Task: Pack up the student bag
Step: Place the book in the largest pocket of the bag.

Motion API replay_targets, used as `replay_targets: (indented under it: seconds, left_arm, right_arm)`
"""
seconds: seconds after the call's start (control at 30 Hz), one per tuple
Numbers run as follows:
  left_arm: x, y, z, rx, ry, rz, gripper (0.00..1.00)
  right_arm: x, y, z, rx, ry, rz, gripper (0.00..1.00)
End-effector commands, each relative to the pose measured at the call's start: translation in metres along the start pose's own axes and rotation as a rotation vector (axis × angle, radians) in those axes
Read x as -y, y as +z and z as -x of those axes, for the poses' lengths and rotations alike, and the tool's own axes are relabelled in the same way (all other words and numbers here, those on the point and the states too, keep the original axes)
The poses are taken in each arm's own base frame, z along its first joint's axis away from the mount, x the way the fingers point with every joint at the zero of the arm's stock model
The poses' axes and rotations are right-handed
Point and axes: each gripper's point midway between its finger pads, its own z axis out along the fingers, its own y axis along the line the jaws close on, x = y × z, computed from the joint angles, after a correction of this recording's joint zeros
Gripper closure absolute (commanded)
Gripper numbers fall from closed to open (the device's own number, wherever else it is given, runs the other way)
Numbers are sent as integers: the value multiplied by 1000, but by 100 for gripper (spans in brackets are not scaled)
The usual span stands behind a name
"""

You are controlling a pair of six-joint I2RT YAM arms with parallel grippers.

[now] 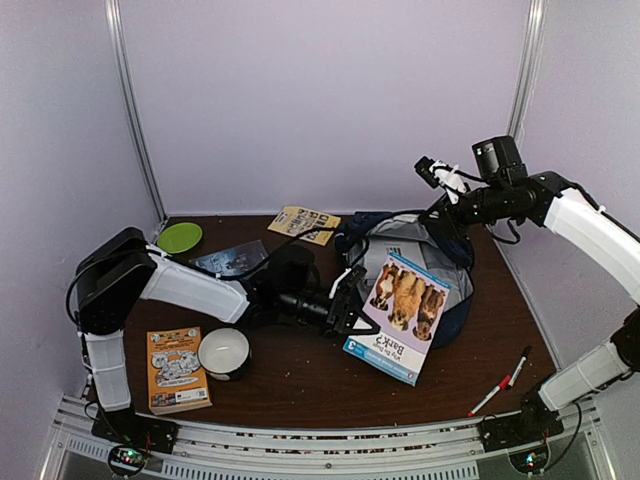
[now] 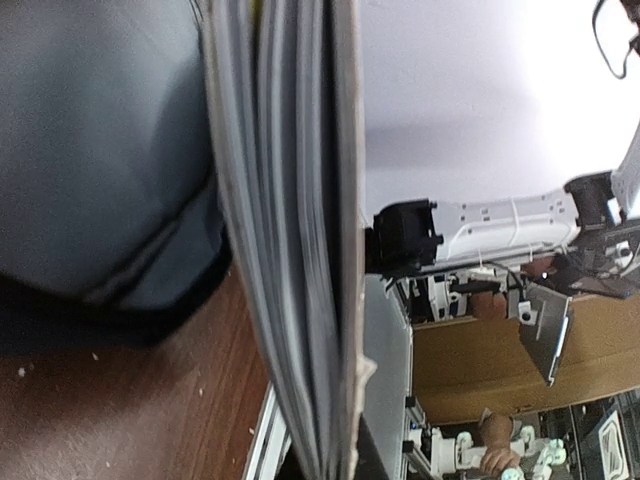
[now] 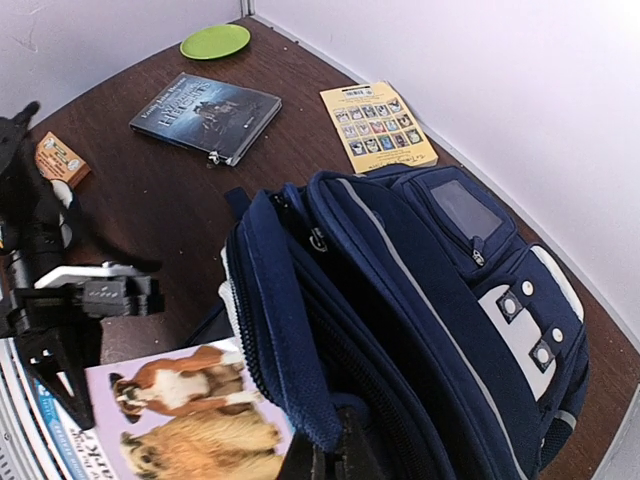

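Note:
The student bag (image 1: 452, 262), navy with white trim, lies at the back right of the table with its main compartment unzipped and gaping. My right gripper (image 3: 343, 458) is shut on the fabric rim of that opening and holds it up; from above the gripper (image 1: 443, 212) sits at the bag's top edge. A large book with dogs on its cover (image 1: 400, 315) leans against the bag's mouth. My left gripper (image 1: 350, 308) is shut on the book's left edge. The left wrist view shows the book's page edges (image 2: 290, 250) close up, with the bag's grey lining (image 2: 100, 150) behind them.
An orange book (image 1: 177, 368) and a white bowl (image 1: 224, 352) lie at the front left. At the back are a green plate (image 1: 180, 237), a dark book (image 1: 230, 260) and a yellow booklet (image 1: 305, 223). Two pens (image 1: 500, 385) lie at the front right.

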Motion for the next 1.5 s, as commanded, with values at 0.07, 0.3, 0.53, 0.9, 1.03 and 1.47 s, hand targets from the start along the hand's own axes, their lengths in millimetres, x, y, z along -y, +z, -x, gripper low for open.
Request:
replay_targets:
  seconds: [0.07, 0.3, 0.53, 0.9, 1.03, 1.47]
  left_arm:
    - [-2, -12, 99, 237, -22, -17, 100]
    - [-44, -10, 146, 311, -143, -12, 100]
    - [-77, -13, 175, 316, -183, 3, 100]
    - [-70, 8, 186, 156, -200, -54, 98]
    - [-99, -7, 185, 196, -205, 105, 67]
    - [-96, -64, 173, 256, -88, 462, 34]
  right_arm:
    - [-32, -31, 31, 168, -73, 70, 100]
    - [-56, -35, 36, 178, -126, 114, 100]
    - [-82, -43, 25, 167, -230, 208, 100]
    - [-97, -46, -1, 121, -359, 275, 100]
    - [-98, -46, -3, 116, -359, 279, 100]
    - [-81, -35, -32, 32, -344, 198, 100]
